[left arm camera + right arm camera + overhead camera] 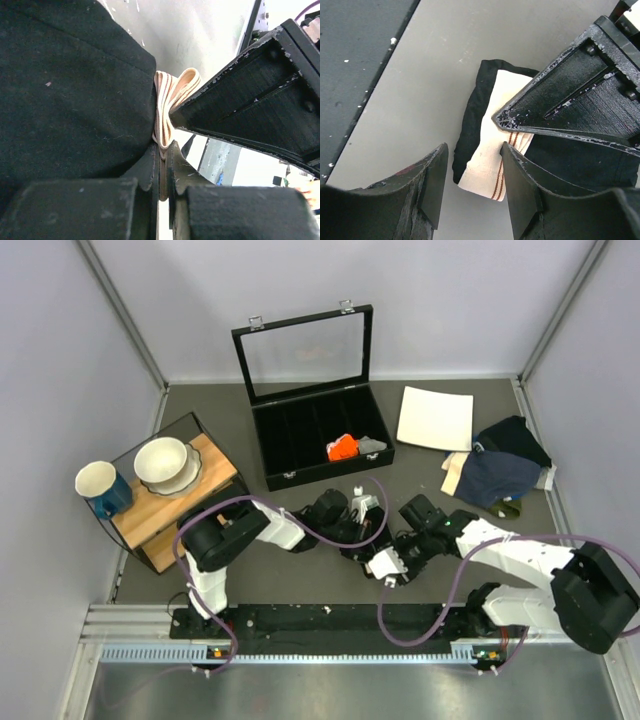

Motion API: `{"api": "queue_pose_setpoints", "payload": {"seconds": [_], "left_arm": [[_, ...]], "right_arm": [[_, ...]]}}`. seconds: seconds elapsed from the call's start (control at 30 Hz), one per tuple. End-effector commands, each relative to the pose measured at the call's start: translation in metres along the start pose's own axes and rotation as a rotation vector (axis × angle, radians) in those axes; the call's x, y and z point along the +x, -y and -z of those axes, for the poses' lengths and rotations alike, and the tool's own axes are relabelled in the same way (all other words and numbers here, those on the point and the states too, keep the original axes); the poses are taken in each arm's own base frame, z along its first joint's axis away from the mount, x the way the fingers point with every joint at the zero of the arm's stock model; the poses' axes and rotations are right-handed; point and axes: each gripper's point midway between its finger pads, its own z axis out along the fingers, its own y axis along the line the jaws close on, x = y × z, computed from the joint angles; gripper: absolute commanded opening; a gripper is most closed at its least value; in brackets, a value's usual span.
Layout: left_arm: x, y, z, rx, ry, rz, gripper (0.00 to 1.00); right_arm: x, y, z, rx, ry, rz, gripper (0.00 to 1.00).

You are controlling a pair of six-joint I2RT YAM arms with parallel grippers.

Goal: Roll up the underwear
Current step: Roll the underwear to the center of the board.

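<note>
open case [310, 472] close ahead, shelf [150, 518] left

The underwear [472, 120] lay bunched on the pale grey surface [435, 75], black cloth wrapped around a cream waistband [482, 167] with thin reddish stripes. Just below the underwear, the right gripper [473, 150] hung with its jaws apart, the waistband's end between them. From the upper right of the underwear, the left gripper [502, 120] reached in, its scuffed tip on the waistband. Well to the upper left of the underwear, a darker grey strip [355, 60] ran slantwise.
</note>
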Motion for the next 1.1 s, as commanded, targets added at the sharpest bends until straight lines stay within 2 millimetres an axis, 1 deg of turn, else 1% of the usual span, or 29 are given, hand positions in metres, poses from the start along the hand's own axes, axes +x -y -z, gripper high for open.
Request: {"api": "queue_pose_setpoints", "payload": {"seconds": [0.0, 0.03, 0.07, 0.1, 0.13, 0.17, 0.2, 0.23, 0.27, 0.3, 0.33, 0.37, 0.4, 0.43, 0.5, 0.53, 0.57, 0.6, 0.63, 0.67, 0.7, 0.73, 0.77, 0.8, 0.87, 0.9, 0.97, 1.0, 1.07], "left_arm": [[-0.002, -0.063, 0.012, -0.252, 0.096, 0.087, 0.00], [-0.003, -0.061, 0.014, -0.249, 0.108, 0.086, 0.05], [-0.012, -0.052, 0.017, -0.230, 0.140, 0.068, 0.08], [-0.016, -0.048, 0.020, -0.227, 0.159, 0.066, 0.13], [-0.018, -0.047, 0.024, -0.235, 0.179, 0.062, 0.21], [-0.030, -0.036, 0.031, -0.220, 0.224, 0.036, 0.25], [-0.034, -0.032, 0.036, -0.221, 0.249, 0.022, 0.27], [-0.034, -0.034, 0.042, -0.243, 0.272, 0.015, 0.33], [-0.046, -0.023, 0.052, -0.235, 0.321, -0.012, 0.36], [-0.048, -0.021, 0.058, -0.242, 0.340, -0.035, 0.38], [-0.048, -0.025, 0.065, -0.275, 0.365, -0.049, 0.39], [-0.055, -0.015, 0.074, -0.273, 0.401, -0.083, 0.41], [-0.057, -0.015, 0.081, -0.288, 0.421, -0.132, 0.42], [-0.050, -0.019, 0.087, -0.308, 0.429, -0.151, 0.43], [-0.060, -0.001, 0.104, -0.275, 0.513, -0.293, 0.46], [-0.045, -0.003, 0.107, -0.268, 0.508, -0.338, 0.47], [-0.043, 0.014, 0.113, -0.227, 0.532, -0.454, 0.48], [-0.036, 0.022, 0.115, -0.200, 0.542, -0.525, 0.49], [-0.023, 0.026, 0.118, -0.176, 0.556, -0.596, 0.49], [-0.015, 0.040, 0.119, -0.144, 0.566, -0.706, 0.49], [-0.007, 0.045, 0.119, -0.125, 0.566, -0.760, 0.50], [0.003, 0.046, 0.119, -0.114, 0.561, -0.807, 0.50], [0.012, 0.050, 0.114, -0.101, 0.537, -0.879, 0.50], [0.016, 0.053, 0.110, -0.095, 0.523, -0.913, 0.51], [0.027, 0.052, 0.097, -0.093, 0.453, -0.991, 0.52], [0.021, 0.059, 0.092, -0.090, 0.450, -1.016, 0.55], [0.027, 0.047, 0.076, -0.120, 0.353, -1.066, 0.57], [0.016, 0.055, 0.070, -0.126, 0.360, -1.091, 0.57], [0.016, 0.045, 0.059, -0.158, 0.302, -1.130, 0.58]], "right_arm": [[0.022, -0.002, -0.011, -0.003, -0.088, -0.026, 0.48], [0.023, -0.002, -0.012, -0.005, -0.092, -0.032, 0.47], [0.024, -0.003, -0.012, -0.009, -0.093, -0.045, 0.45], [0.024, -0.001, -0.012, -0.009, -0.098, -0.052, 0.43], [0.024, -0.002, -0.012, -0.012, -0.098, -0.057, 0.40], [0.024, -0.001, -0.012, -0.010, -0.100, -0.066, 0.38], [0.024, -0.001, -0.012, -0.014, -0.102, -0.071, 0.36], [0.025, -0.002, -0.012, -0.017, -0.105, -0.082, 0.31], [0.024, -0.002, -0.012, -0.021, -0.106, -0.086, 0.28], [0.024, -0.001, -0.012, -0.030, -0.105, -0.095, 0.26], [0.024, -0.004, -0.012, -0.044, -0.105, -0.111, 0.22], [0.024, -0.005, -0.012, -0.054, -0.107, -0.125, 0.20], [0.020, -0.002, -0.011, -0.055, -0.094, -0.128, 0.17], [0.019, -0.007, -0.012, -0.081, -0.094, -0.160, 0.15], [0.009, -0.006, -0.011, -0.100, -0.057, -0.183, 0.13], [0.008, -0.014, -0.011, -0.141, -0.053, -0.222, 0.13], [0.005, -0.018, -0.010, -0.164, -0.043, -0.238, 0.13], [-0.003, -0.014, -0.009, -0.175, -0.007, -0.257, 0.13], [-0.006, -0.016, -0.008, -0.192, 0.006, -0.282, 0.13], [-0.006, -0.026, -0.007, -0.246, 0.009, -0.331, 0.13], [-0.015, -0.018, -0.003, -0.248, 0.059, -0.364, 0.14], [-0.014, -0.019, -0.005, -0.281, 0.075, -0.409, 0.14], [-0.023, -0.017, 0.000, -0.307, 0.116, -0.448, 0.14], [-0.021, -0.012, 0.004, -0.304, 0.136, -0.488, 0.14], [-0.021, -0.011, 0.005, -0.355, 0.164, -0.555, 0.14], [-0.017, -0.010, 0.006, -0.363, 0.172, -0.584, 0.14], [-0.013, -0.008, 0.004, -0.392, 0.176, -0.618, 0.15], [-0.012, -0.010, 0.004, -0.404, 0.178, -0.635, 0.15], [-0.011, -0.005, 0.004, -0.405, 0.192, -0.647, 0.15]]}}
